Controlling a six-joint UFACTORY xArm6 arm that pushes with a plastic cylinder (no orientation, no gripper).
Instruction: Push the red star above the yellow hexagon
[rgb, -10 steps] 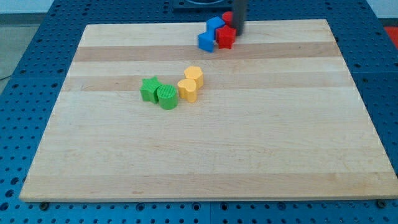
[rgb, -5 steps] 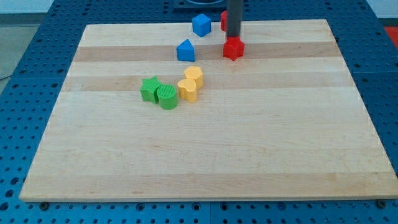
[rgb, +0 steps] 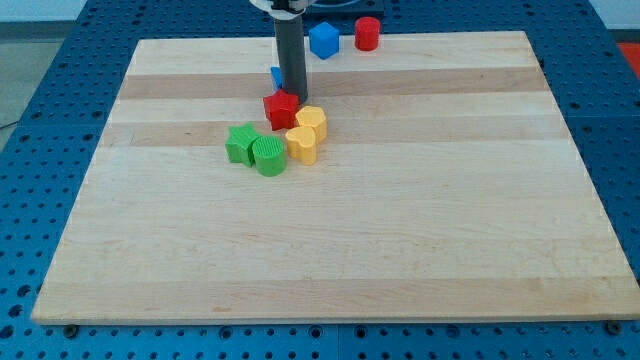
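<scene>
With my tip bare, holding nothing, at the red star, overpushing would shove the yellow hexagon and yellow heart.

Lab test rig: pale wooden bench sits on a blue perforated mounting plate with regular holes.

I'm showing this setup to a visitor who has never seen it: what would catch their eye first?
Probably the dark rod coming down from the view's top, my tip right behind the red star, which touches the two yellow blocks. Just to the view's left sit a green star and a green cylinder. A blue cube and a red cylinder stand apart at the board's top edge.
</scene>
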